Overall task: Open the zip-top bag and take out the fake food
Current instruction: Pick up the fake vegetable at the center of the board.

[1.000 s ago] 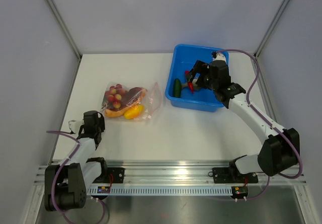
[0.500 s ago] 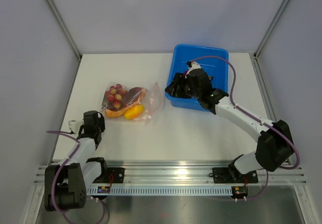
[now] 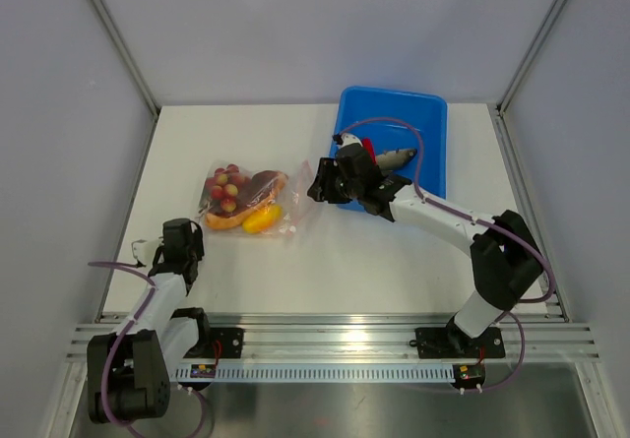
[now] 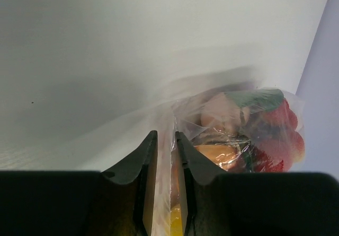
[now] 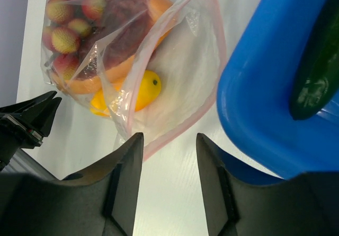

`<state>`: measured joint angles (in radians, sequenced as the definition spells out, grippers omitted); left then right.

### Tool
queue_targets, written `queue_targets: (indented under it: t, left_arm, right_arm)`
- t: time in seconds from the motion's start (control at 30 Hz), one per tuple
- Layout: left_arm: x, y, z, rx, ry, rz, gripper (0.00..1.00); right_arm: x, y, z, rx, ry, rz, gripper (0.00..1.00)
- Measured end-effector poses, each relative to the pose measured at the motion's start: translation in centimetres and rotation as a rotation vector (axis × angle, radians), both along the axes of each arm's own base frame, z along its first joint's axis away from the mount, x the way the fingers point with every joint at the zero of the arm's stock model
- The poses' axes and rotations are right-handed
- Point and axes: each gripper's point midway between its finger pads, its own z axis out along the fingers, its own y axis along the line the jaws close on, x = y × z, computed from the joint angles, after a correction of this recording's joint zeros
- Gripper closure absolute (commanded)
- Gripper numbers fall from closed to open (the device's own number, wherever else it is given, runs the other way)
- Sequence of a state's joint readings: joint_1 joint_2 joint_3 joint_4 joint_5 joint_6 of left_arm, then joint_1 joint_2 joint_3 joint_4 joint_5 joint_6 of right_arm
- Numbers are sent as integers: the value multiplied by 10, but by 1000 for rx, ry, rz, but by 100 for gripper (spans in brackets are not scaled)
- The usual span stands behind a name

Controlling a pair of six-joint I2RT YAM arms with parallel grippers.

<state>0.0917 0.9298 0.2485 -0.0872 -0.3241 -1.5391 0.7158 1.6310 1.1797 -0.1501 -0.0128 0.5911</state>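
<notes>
On the white table (image 3: 394, 261) I see the blue tub (image 3: 433, 113) right of the clear bag (image 3: 295, 194), which holds toy food (image 3: 236, 197), its edge pinched by my left gripper (image 4: 165, 138), my right gripper (image 5: 168, 140) spread above its mouth.

front of zip-top bag (image 3: 258, 202): bare table (image 3: 345, 261) | right: blue tub (image 3: 433, 177) close
</notes>
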Motion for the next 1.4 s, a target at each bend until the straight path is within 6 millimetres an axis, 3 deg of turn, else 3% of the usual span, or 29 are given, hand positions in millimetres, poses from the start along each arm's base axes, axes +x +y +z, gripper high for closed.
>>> queue_targets:
  t: [0.33,0.63,0.87,1.1,1.4]
  left_arm:
    - [-5,1,-5,-2,25,10,77]
    - [-3,0,-3,-4,17,6,41]
    - [3,-2,3,-7,-18,-12,26]
    - [19,-5,16,4,-92,-45,30]
    - [28,-6,11,4,-94,-68,32]
  right_arm:
    - [3,20,-16,-39,9,16,53]
    - [9,35,-38,-84,31,19,55]
    - [9,38,-44,-92,39,25,56]
    - [6,45,-56,-102,51,40,55]
    - [5,52,-57,-88,44,61,54]
